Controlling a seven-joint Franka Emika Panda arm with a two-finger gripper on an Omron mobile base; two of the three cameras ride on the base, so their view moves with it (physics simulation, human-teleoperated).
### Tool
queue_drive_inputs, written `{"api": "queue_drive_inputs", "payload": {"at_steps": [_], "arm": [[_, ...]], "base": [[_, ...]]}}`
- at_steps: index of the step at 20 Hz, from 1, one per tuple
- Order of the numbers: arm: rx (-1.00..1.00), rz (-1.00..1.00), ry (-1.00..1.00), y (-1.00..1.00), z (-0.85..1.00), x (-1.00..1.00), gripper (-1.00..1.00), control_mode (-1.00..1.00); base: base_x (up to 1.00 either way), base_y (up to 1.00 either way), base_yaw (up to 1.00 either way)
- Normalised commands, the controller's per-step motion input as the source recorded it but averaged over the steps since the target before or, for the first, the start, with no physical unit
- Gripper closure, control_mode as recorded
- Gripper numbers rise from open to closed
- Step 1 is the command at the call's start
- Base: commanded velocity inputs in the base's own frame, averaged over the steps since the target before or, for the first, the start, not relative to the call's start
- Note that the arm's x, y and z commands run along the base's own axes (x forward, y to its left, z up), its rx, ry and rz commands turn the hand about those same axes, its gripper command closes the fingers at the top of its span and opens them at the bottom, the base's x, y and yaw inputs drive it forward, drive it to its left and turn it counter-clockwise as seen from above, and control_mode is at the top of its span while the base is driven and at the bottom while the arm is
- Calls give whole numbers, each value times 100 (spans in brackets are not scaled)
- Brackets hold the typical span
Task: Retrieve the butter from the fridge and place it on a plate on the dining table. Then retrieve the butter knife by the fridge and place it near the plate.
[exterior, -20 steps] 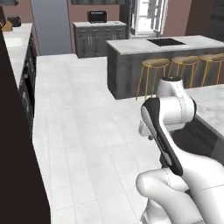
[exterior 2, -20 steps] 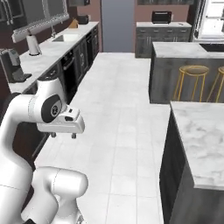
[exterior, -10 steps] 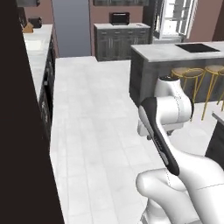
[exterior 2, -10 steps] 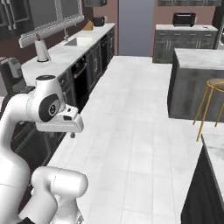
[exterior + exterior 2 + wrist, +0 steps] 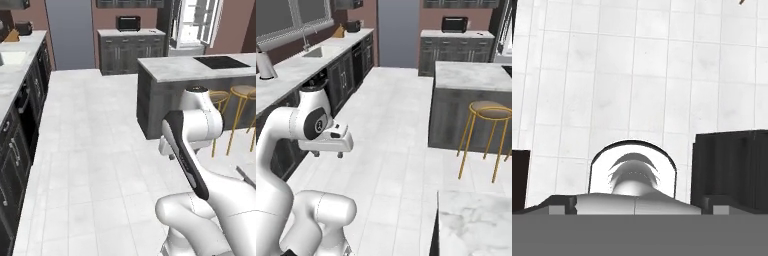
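Arm tucked over the floor, fridge far off

The gripper [image 5: 327, 154] hung spread and empty above the white floor [image 5: 95, 165]; the fridge [image 5: 192, 25] stood beyond the island [image 5: 200, 70], doors open; the toaster oven [image 5: 128, 23] sat left of the fridge.

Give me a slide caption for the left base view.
Arm folded above white tile floor, marble island with gold stools ahead.
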Motion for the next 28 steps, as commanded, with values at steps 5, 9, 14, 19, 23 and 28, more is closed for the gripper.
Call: {"api": "queue_drive_inputs", "payload": {"at_steps": [5, 9, 14, 19, 23, 28], "arm": [[0, 0, 0, 0, 0, 0, -100, 100], [0, 0, 0, 0, 0, 0, -100, 100], [0, 0, 0, 0, 0, 0, -100, 100], [0, 0, 0, 0, 0, 0, -100, 100], [0, 0, 0, 0, 0, 0, -100, 100], [0, 0, 0, 0, 0, 0, -100, 100]], "base": [[100, 27, -2], [100, 27, -2], [100, 25, 0], [100, 44, -7], [100, 43, -15], [100, 48, -20]]}}
